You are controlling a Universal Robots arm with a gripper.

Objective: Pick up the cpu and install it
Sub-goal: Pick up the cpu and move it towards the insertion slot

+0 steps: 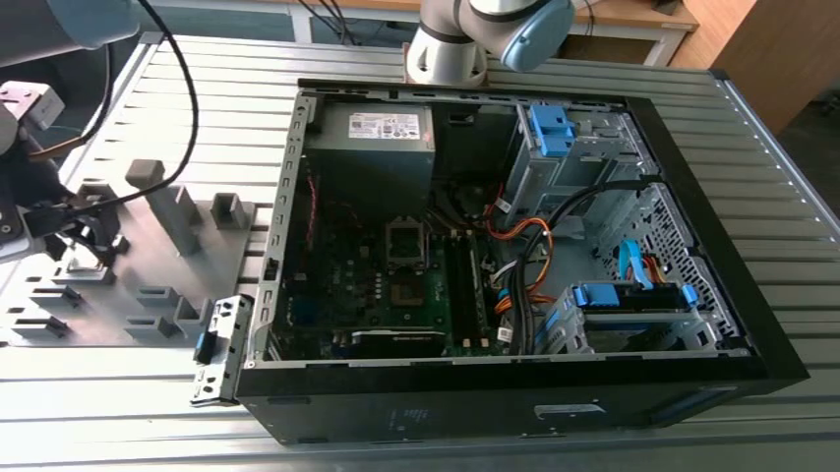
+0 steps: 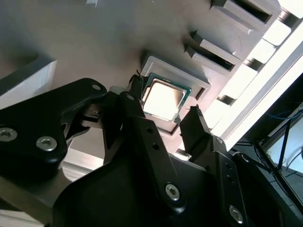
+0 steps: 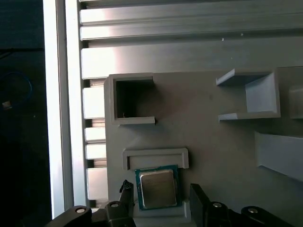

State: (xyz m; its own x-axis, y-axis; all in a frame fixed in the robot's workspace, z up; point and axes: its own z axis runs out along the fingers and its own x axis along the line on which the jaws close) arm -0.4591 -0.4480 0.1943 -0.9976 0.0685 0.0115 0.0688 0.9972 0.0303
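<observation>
The cpu (image 3: 157, 188) is a small silver square chip with a green rim, lying flat in a shallow grey nest (image 3: 155, 154) on the fixture plate. In the second wrist view the cpu (image 2: 163, 98) lies between my two black fingers. My gripper (image 3: 161, 193) is open and straddles the chip, one fingertip (image 3: 125, 189) on each side with a small gap to its edges. In the exterior view my gripper (image 1: 82, 251) is low over the grey fixture plate (image 1: 157, 295) on the exterior view's left, beside the computer case (image 1: 525, 256).
The open case holds a motherboard with a bare socket (image 1: 407, 243), cables, blue drive brackets (image 1: 630, 295) and a grey power supply (image 1: 374, 133). Upright grey blocks (image 1: 177, 211) and pockets (image 3: 132, 99) stand on the fixture plate. The slatted metal table (image 1: 132, 383) carries everything.
</observation>
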